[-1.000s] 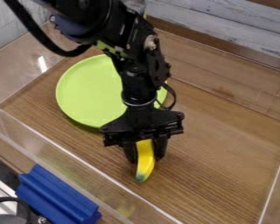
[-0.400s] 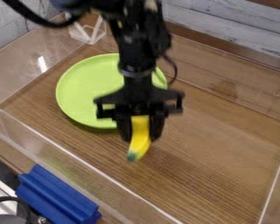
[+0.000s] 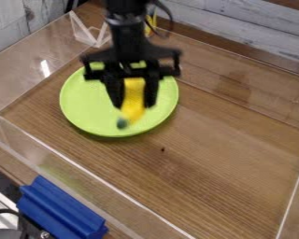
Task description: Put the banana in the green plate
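Note:
The yellow banana (image 3: 134,101) hangs upright with its dark tip down, clamped between the black fingers of my gripper (image 3: 132,86), which is shut on it. It is held just above the lime-green plate (image 3: 87,101), over the plate's right half. The plate lies flat on the wooden table at the left centre. The arm rises from the gripper to the top edge of the picture and hides part of the plate's far rim.
A clear plastic wall (image 3: 64,177) runs along the near and left sides of the wooden table (image 3: 227,140). A blue block (image 3: 59,213) sits outside it at the bottom left. White wooden plank wall at the back right.
The gripper has lifted the banana off the table and carried it up and to the left, from the bare wood in front of the plate to above the plate.

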Controlling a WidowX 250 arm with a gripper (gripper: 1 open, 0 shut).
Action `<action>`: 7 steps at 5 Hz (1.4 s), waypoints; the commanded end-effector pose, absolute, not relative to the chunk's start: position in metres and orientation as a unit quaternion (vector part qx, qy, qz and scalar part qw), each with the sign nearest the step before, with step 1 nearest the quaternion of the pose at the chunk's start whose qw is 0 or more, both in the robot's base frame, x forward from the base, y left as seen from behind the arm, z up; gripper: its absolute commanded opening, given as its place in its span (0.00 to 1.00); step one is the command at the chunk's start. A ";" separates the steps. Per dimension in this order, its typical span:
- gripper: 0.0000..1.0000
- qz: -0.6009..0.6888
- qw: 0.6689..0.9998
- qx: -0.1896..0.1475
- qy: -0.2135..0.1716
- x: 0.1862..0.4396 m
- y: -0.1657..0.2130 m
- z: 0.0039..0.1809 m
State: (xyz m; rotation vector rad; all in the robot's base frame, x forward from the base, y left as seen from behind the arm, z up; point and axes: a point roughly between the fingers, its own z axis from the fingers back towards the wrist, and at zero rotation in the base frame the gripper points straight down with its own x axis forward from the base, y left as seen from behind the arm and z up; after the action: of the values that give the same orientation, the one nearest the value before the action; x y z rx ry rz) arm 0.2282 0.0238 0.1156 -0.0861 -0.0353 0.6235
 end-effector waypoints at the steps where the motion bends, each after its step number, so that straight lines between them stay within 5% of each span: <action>1: 0.00 0.280 0.957 -0.048 -0.056 0.241 0.044 0.130; 7: 0.00 0.275 0.957 -0.030 -0.090 0.267 0.084 0.074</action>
State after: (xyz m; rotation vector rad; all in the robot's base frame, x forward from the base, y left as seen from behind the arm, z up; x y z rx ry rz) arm 0.2629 0.0784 0.0655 -0.0676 -0.1445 0.5526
